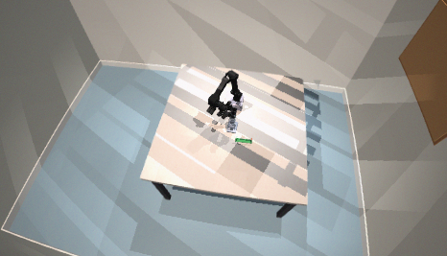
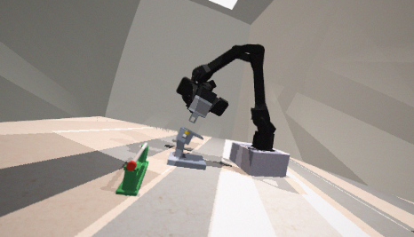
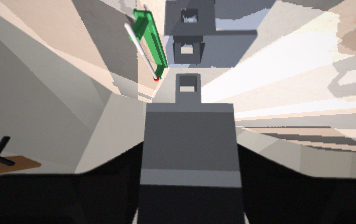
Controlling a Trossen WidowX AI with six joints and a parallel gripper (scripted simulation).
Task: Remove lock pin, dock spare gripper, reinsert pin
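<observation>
My gripper (image 2: pixel 203 100) (image 3: pixel 186 140) is shut on the spare gripper, a grey block (image 2: pixel 200 107) (image 3: pixel 190 125) whose narrow spigot (image 2: pixel 193 118) (image 3: pixel 188 96) with a square hole points down and forward. The spigot is above and apart from the grey mount (image 1: pixel 232 128) (image 2: pixel 188 160) (image 3: pixel 232 44). The mount's tilted socket shows a yellow mark (image 2: pixel 187 132) in the exterior view, and no pin is seen through it. The lock pin, with a pale shaft (image 3: pixel 140 49) and a red head (image 2: pixel 131 166) (image 3: pixel 156 79), lies along the green holder (image 1: pixel 244 141) (image 2: pixel 132 184) (image 3: pixel 152 36).
The arm's pale purple base block (image 2: pixel 266 164) stands behind the mount, to its right in the exterior view. The green holder stands on the other side of the mount. Striped light and shadows cross the table (image 1: pixel 192 163).
</observation>
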